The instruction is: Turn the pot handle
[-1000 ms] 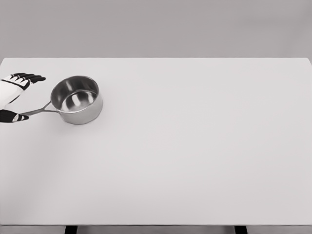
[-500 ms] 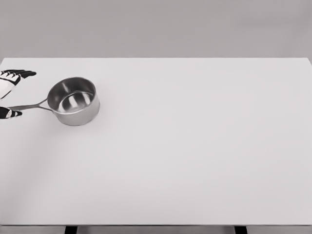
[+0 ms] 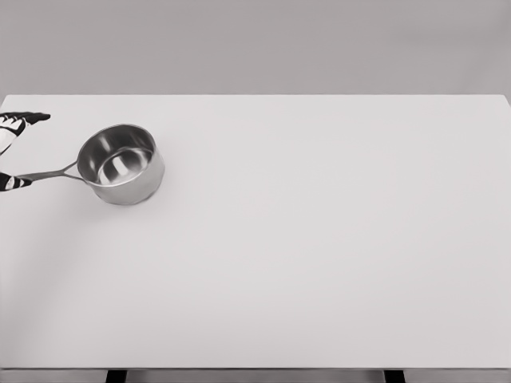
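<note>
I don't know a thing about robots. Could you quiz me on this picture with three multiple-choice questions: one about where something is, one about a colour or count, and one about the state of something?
1. Where on the table does the pot stand?
A. far left
B. centre
C. near right corner

2. What colour is the pot?
A. red
B. shiny silver
C. black

3. Which way does the pot's handle point?
A. right, toward the table's middle
B. straight up
C. left, toward the hand at the picture's edge

Answers:
1. A, the pot sits close to the table's left edge, toward the far side.
2. B, its metal wall and inside reflect light like steel.
3. C, the thin handle runs left from the pot's wall to the left hand, which is mostly cut off by the frame.
</note>
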Controlling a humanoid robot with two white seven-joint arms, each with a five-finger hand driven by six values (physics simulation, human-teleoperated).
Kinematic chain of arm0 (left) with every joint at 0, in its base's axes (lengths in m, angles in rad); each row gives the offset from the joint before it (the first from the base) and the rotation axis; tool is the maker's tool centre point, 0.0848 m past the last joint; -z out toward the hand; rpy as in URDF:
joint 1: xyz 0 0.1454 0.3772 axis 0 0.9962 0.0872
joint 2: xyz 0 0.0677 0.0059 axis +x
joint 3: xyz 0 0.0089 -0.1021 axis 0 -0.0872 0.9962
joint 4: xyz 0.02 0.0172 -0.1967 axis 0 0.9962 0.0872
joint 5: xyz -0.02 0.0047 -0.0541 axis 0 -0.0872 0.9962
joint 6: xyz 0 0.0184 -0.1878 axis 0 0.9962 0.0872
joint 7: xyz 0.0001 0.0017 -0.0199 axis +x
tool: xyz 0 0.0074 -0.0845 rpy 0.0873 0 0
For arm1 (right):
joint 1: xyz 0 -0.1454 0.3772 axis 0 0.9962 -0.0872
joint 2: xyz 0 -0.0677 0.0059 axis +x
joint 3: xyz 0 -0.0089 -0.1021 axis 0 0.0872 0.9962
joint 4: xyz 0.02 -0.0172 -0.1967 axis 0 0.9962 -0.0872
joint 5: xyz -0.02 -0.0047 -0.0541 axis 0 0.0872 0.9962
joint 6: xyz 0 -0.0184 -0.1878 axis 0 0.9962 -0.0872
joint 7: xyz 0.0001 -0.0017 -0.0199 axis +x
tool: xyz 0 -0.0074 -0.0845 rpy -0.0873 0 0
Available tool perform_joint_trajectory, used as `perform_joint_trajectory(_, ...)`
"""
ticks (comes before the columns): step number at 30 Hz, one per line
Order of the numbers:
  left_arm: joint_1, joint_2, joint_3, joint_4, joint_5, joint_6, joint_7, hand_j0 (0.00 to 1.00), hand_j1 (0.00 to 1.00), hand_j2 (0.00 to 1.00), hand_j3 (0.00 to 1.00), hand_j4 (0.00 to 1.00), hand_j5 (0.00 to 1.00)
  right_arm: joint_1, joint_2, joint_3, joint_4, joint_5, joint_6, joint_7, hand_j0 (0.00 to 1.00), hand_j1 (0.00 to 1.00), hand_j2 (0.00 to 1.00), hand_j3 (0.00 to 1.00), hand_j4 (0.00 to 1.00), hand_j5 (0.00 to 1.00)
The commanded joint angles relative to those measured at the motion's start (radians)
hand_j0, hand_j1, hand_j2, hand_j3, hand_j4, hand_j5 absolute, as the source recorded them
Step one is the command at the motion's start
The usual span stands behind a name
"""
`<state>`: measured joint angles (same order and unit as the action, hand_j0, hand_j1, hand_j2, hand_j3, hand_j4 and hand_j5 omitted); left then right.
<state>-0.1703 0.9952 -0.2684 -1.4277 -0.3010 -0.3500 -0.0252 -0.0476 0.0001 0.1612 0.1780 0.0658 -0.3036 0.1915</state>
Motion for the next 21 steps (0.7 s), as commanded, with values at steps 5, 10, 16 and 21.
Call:
perform_joint_trajectory(5, 0.000, 0.011, 0.001, -0.011, 0.011, -0.010, -0.001, 1.00, 1.00, 1.00, 1.00, 1.00, 1.00, 0.000, 0.000, 0.000, 0.000, 0.000, 0.000, 0.000, 1.00, 1.00, 1.00, 1.00, 1.00, 1.00)
perform_joint_trajectory(10, 0.009, 0.013, 0.000, -0.033, 0.013, -0.010, -0.002, 1.00, 1.00, 1.00, 1.00, 1.00, 1.00, 0.000, 0.000, 0.000, 0.000, 0.000, 0.000, 0.000, 1.00, 1.00, 1.00, 1.00, 1.00, 1.00)
perform_joint_trajectory(16, 0.006, -0.003, -0.009, 0.006, 0.010, -0.009, -0.002, 1.00, 1.00, 1.00, 1.00, 1.00, 1.00, 0.000, 0.000, 0.000, 0.000, 0.000, 0.000, 0.000, 1.00, 1.00, 1.00, 1.00, 1.00, 1.00)
perform_joint_trajectory(21, -0.002, -0.032, -0.009, 0.069, 0.010, -0.007, -0.002, 1.00, 1.00, 1.00, 1.00, 1.00, 1.00, 0.000, 0.000, 0.000, 0.000, 0.000, 0.000, 0.000, 1.00, 1.00, 1.00, 1.00, 1.00, 1.00)
